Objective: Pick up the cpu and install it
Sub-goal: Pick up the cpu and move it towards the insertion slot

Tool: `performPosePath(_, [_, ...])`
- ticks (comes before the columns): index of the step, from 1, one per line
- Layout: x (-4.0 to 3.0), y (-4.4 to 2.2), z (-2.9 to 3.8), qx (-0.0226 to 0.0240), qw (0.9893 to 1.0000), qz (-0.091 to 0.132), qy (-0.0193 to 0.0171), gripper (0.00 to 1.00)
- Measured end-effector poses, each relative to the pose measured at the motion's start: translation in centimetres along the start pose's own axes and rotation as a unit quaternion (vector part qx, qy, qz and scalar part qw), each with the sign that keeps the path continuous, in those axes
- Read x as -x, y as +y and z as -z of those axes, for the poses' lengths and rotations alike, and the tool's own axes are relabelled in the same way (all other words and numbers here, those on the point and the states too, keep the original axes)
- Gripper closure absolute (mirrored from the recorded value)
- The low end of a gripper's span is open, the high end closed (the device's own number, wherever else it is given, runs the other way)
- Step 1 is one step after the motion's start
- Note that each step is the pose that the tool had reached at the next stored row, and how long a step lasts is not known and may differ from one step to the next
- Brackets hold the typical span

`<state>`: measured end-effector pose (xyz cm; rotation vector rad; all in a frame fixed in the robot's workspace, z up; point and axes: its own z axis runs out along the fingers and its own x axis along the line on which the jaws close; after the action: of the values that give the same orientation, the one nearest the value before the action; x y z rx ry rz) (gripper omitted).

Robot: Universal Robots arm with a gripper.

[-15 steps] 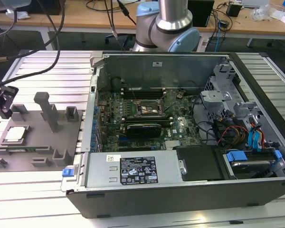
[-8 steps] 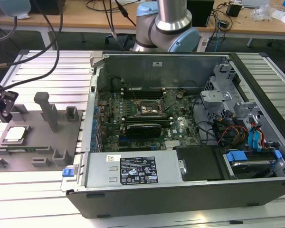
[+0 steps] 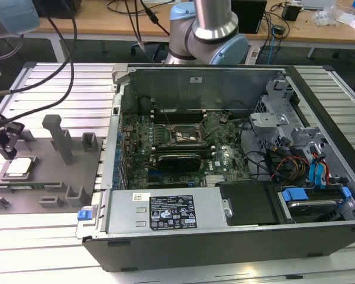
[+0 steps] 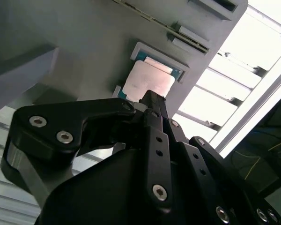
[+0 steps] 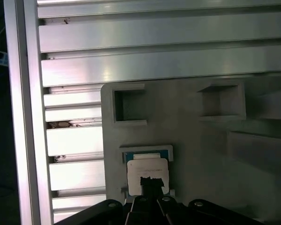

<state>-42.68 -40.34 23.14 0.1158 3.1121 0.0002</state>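
The open black metal computer case (image 3: pixel 225 242) is lying at the exterior view's right. Over the flat grey moulded tray (image 3: pixel 47 170) at that view's left I am hanging my black claw (image 3: pixel 7 151), fingers pressed together, just above the thin silvery square cpu (image 3: pixel 18 167) sitting in a recess.
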Motion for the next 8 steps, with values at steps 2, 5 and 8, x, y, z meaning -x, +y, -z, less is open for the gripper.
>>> performPosePath(2, [-0.06, -0.02, -0.39, 0.0002, 1.0, 0.0, 0.0, 0.89])
performPosePath(5, [-0.11, -0.03, -0.7, 0.0003, 1.0, 0.0, 0.0001, 0.89])
performPosePath(8, [-0.16, -0.06, -1.09, 0.0004, 1.0, 0.0, 0.0, 0.89])
